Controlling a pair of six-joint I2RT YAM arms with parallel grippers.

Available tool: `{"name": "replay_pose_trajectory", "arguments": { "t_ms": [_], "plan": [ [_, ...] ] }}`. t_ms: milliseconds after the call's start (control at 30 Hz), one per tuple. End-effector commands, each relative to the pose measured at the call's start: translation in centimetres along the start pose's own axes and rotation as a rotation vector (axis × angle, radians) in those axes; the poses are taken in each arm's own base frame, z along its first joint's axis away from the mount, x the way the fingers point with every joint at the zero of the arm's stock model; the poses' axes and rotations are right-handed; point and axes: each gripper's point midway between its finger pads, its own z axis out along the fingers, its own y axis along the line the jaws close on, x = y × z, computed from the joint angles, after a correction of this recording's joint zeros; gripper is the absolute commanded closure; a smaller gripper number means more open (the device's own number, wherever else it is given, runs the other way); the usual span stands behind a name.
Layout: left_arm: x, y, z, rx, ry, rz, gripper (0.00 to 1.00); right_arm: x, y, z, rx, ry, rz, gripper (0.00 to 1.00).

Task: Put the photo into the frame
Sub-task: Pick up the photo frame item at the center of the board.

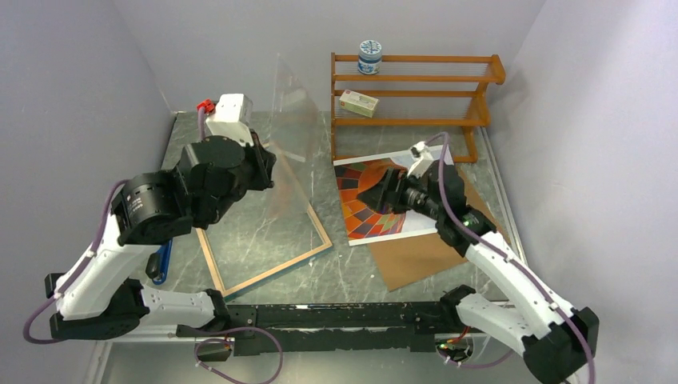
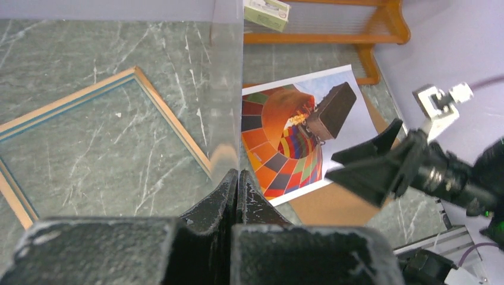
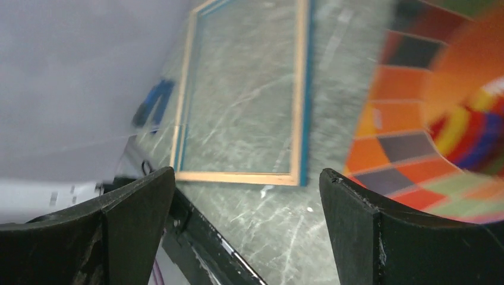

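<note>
The frame (image 1: 320,233) lies flat on the table with its wood-coloured back up; it also shows in the left wrist view (image 2: 172,119) and the right wrist view (image 3: 300,107). Its opening shows bare table. My left gripper (image 1: 268,170) is shut on the upper edge of a clear pane (image 1: 292,112), held upright above the frame's right side; the fingers (image 2: 224,193) pinch it (image 2: 226,89). The photo (image 1: 364,222) lies face up on the brown backing board (image 1: 424,258), right of the frame. My right gripper (image 1: 371,194) is open and empty, low over the photo's left part (image 3: 440,119).
An orange-brown shelf rack (image 1: 416,80) stands at the back right, holding a blue-white jar (image 1: 369,57) and a small box (image 1: 358,102). A blue object (image 1: 162,262) lies at the left under my left arm. Walls close in on both sides.
</note>
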Motion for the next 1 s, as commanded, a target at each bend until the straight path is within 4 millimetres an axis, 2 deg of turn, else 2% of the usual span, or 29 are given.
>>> {"name": "replay_pose_trajectory", "arguments": {
  "t_ms": [0,233,467,567,800,967],
  "plan": [
    [-2.7,1.2,-1.5,-0.050,-0.053,-0.065,0.97,-2.9,8.2,-1.1,-0.246,-0.244,-0.423,0.04],
    [-1.9,1.7,-2.4,-0.047,-0.009,-0.126,0.97,-2.6,12.7,0.7,-0.237,-0.396,-0.644,0.04],
    [-1.3,2.2,-2.1,-0.097,0.008,-0.141,0.97,0.7,17.3,-0.3,-0.254,-0.475,-0.809,0.04],
    [-1.3,2.4,-2.0,-0.117,0.003,-0.145,0.98,3.0,18.3,0.0,-0.248,-0.445,-0.811,0.04],
    [-1.4,3.1,-1.6,-0.163,-0.029,-0.165,0.98,6.2,20.7,0.6,-0.134,-0.383,-0.737,0.03],
    [-2.7,5.5,-1.8,-0.276,-0.135,-0.191,0.97,8.2,22.3,0.0,-0.111,-0.318,-0.628,0.03]
  ]
}}
